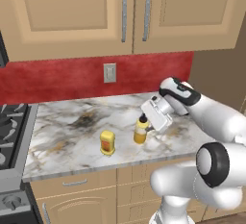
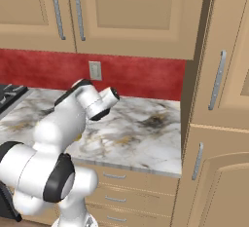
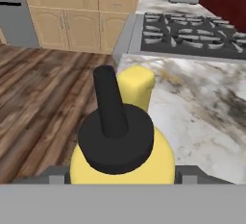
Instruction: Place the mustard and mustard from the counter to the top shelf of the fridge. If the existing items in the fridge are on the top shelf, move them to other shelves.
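On the marbled white counter (image 1: pixel 67 122) stand two mustards. The squat yellow jar (image 1: pixel 107 142) with an orange-red label is nearer the front edge. To its right is the taller amber bottle (image 1: pixel 140 132) with a dark nozzle. My gripper (image 1: pixel 145 127) reaches down from the right and is shut on the bottle just below its cap. In the hand view the bottle (image 3: pixel 120 143) sits between the grey fingers (image 3: pixel 48 174), with the jar (image 3: pixel 137 87) just behind it. The fridge and the existing items are out of view.
A black stove (image 1: pixel 9 131) adjoins the counter's left end. A red backsplash with an outlet (image 1: pixel 110 72) and tan wall cabinets rise behind. A tall tan cabinet (image 2: pixel 214 123) bounds the counter on the right. Drawers sit below the front edge.
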